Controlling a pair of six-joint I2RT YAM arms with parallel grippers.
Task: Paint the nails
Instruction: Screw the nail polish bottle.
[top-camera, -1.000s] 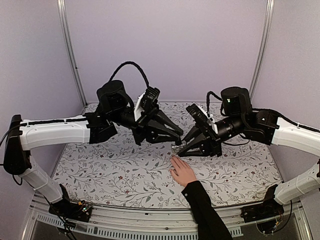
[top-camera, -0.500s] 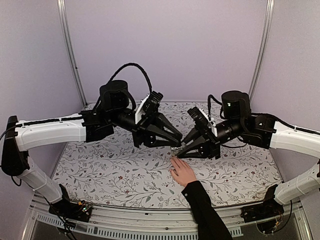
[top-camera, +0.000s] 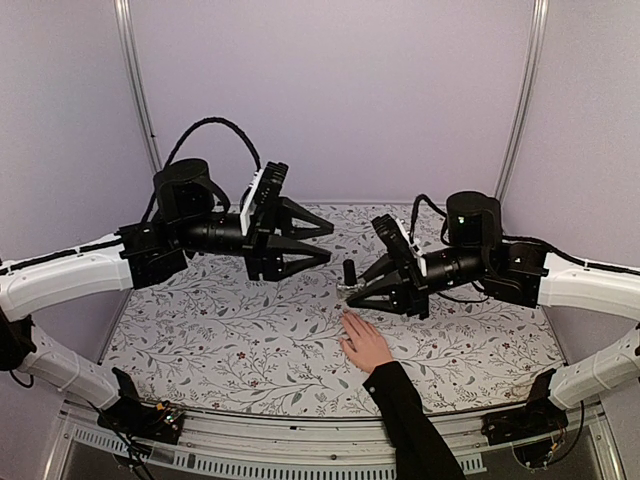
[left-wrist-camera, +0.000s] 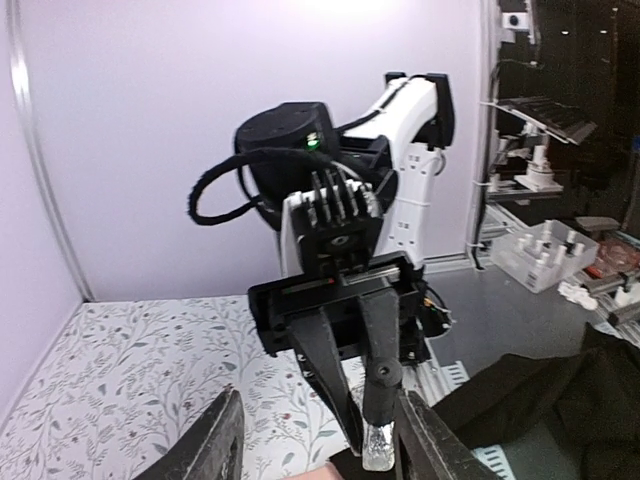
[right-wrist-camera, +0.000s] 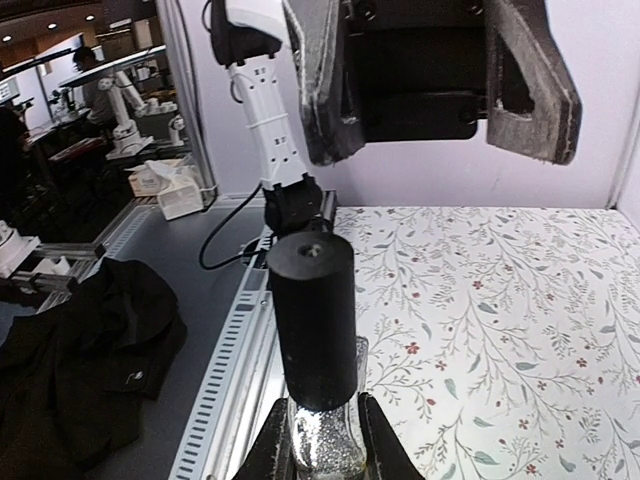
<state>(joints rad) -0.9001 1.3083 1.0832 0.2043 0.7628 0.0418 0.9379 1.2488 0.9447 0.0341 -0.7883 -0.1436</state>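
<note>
White and black, the left arm reaches in from the left side, above the flowery table cloth. The left gripper hangs in the air. Its two fingers are spread apart and there is nothing between them.

A bit to the right is a little nail polish bottle. It has a tall black cap that points up. The right wrist camera shows silver glitter in the glass under the cap. The right gripper is squeezed tight on the glass part, one finger on each side. The open left gripper points at the bottle from the left but does not touch it.

Just in front of the bottle, a bare hand lies flat on the cloth with the palm down. The fingers point toward the bottle. The nails are at the finger ends, near the right gripper, but they are too small to see well. A black sleeve runs from the wrist down to the near edge of the table.

On the right, the right arm comes in from the side.
</note>
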